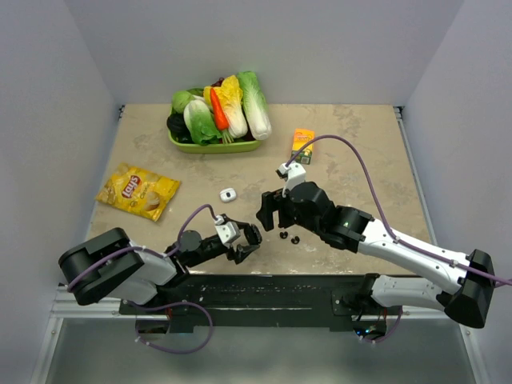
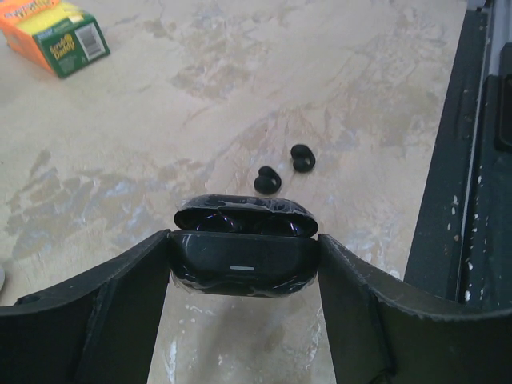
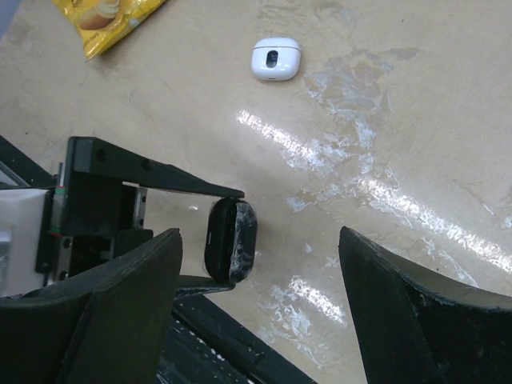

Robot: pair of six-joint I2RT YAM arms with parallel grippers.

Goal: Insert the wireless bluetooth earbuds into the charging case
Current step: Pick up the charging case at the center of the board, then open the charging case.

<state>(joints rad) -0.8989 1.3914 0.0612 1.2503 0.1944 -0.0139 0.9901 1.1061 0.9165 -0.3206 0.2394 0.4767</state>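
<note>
- Two hands work over the surface (image 1: pixel 360 160): the right hand (image 1: pixel 273 216) hangs released and empty, at 12 o'clock from the earbuds in the top view.
- Left hand (image 2: pixel 244 248) is clenched on the black charging case (image 2: pixel 240 270), whose lid looks open.
- Both black earbuds (image 2: pixel 268 180) lie loose at 3 o'clock from the case, neither seated.
- Step in hand, I judge: working on the held case, which calls for a fine, centred pinch.

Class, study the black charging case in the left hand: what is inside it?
The black charging case looks to have its lid partly raised, showing only a dark glossy gap; the lid hides the sockets. Two black earbuds lie outside, on the table beyond it.
</note>
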